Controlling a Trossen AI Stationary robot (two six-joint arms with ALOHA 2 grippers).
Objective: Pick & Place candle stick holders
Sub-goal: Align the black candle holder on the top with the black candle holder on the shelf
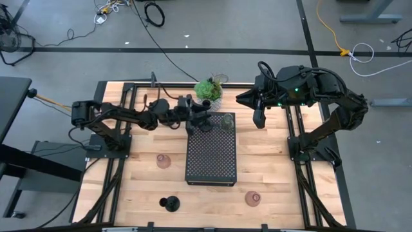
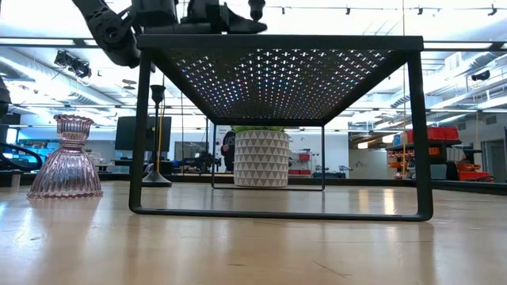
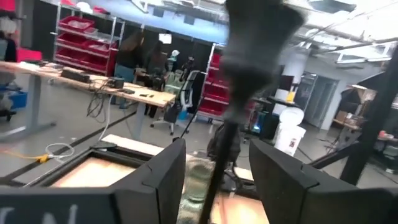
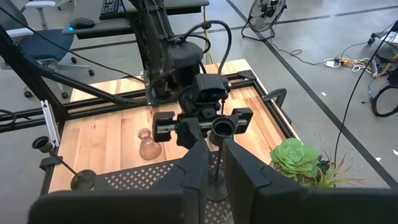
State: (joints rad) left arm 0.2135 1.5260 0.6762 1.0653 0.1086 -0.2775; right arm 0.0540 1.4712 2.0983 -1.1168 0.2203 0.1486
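**Black holder going onto the tray; four pieces left on the desk**

A black candle stick holder (image 1: 201, 118) stands at the tray's (image 1: 211, 171) far left corner, its stem between the fingers of the left hand (image 1: 196, 117), which is open around it. A clear glass cup (image 1: 226, 121) sits on the tray's far right corner. Left on the desk (image 1: 277, 180): a pinkish cup (image 1: 163, 160) beside the tray's left edge, another (image 1: 253, 198) near the front, a black holder (image 1: 170, 203) at the front, and another (image 4: 60, 163) near the far edge. The right hand (image 1: 259, 115) hovers nearly closed, empty, beside the tray. Roughly a third seems done.
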